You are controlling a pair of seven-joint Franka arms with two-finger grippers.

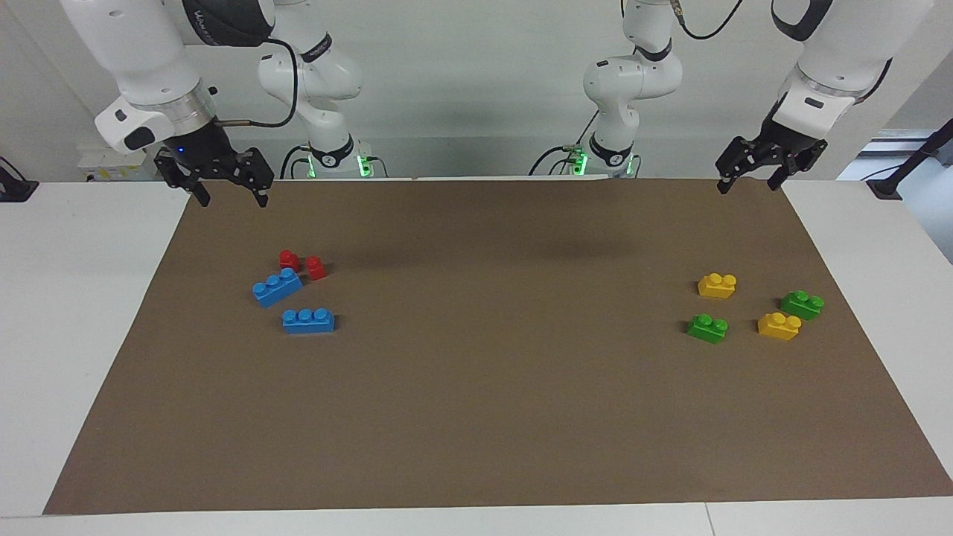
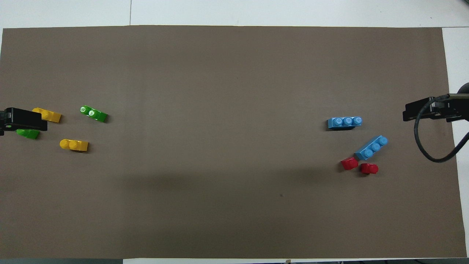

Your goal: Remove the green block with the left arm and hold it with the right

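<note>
Hanging with fingers spread, the left gripper (image 1: 748,176) is seen over the mat's (image 1: 476,417) edge nearest the robots; nothing is held. The right gripper (image 1: 229,191) is likewise spread and unloaded. Two green blocks (image 1: 706,327) (image 1: 802,304) lie among yellow bricks (image 1: 717,284) toward the left arm's end.

Bright green blocks (image 1: 707,327), yellow bricks (image 1: 718,285), blue bricks (image 1: 308,321) and red pieces (image 1: 316,268) lie on a brown mat (image 1: 491,417).

Brown paper mat (image 1: 476,417) on a white table (image 1: 82,313), two yellow two-stud bricks (image 1: 717,285) (image 1: 779,326), two blue three-stud bricks (image 1: 277,287) (image 1: 308,321), two small red bricks (image 1: 289,260) (image 1: 316,268) touching one blue.
</note>
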